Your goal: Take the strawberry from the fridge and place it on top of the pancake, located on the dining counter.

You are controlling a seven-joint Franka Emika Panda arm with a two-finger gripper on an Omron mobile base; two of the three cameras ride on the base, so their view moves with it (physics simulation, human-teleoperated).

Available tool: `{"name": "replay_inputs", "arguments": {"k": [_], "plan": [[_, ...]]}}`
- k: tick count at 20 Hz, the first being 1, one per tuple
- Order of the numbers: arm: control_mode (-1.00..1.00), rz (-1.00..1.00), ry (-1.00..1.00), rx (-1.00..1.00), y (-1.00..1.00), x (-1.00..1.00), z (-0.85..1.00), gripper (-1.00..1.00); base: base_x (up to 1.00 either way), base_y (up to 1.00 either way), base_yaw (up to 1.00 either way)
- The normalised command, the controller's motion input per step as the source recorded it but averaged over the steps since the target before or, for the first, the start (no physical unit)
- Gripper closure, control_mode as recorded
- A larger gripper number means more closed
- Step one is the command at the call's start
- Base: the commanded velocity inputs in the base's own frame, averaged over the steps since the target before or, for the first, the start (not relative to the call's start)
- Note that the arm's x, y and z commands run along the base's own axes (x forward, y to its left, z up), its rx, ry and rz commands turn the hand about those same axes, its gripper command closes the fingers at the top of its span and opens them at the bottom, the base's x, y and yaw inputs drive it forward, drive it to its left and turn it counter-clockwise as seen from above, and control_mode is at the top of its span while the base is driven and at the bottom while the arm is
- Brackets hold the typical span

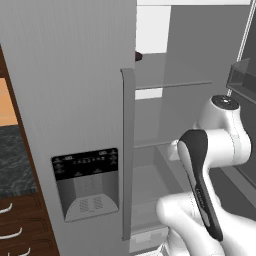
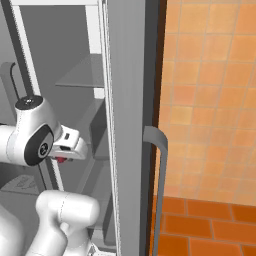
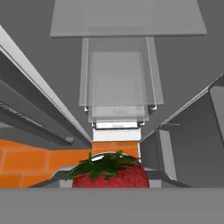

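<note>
Fridge (image 1: pixel 70 100) doors come first in the left base view. The left door is grey and shut, with a long handle (image 1: pixel 128 150) on its edge and a black water dispenser (image 1: pixel 87 182) low down. The right side stands open, and you can see pale glass shelves (image 1: pixel 172 85) inside. A small dark round thing (image 1: pixel 138 56) sits on the top shelf, right by the door edge. The white arm (image 1: pixel 210 150) bends up from the lower right and reaches into the open part. Dark wood drawers (image 1: pixel 20 225) and a black counter top (image 1: pixel 12 160) sit at the far left.

From the right base view, the arm reaches in past the open door (image 2: pixel 127 125). The gripper (image 2: pixel 62 159) is at the end of the arm, in front of the shelves. A tiny bit of red, the strawberry (image 2: pixel 61 160), peeks out just under the white hand. Orange tiles (image 2: pixel 210 100) cover the wall and floor on the right.

Looking along the hand, the strawberry (image 3: pixel 110 174) is very close at the bottom, red with green leaves on top. It seems to sit between the finger tips, though they are hard to make out. The gripper looks wide open around the fruit. Glass shelves are stacked ahead, and orange floor shows below.
</note>
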Motion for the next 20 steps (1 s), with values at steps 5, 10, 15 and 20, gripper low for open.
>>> {"name": "replay_inputs", "arguments": {"k": [5,10,15,20], "plan": [[-1.00,0.01,0.00,0.00,-0.01,0.00,0.00,1.00,0.00,0.00,0.00],[-1.00,0.03,0.00,0.01,-0.24,-0.08,-0.16,1.00,0.00,0.00,0.00],[-1.00,0.00,0.00,0.00,-0.14,-0.28,-0.07,1.00,0.00,0.00,0.00],[1.00,0.00,0.00,0.00,0.01,-0.02,-0.02,1.00,0.00,0.00,0.00]]}}
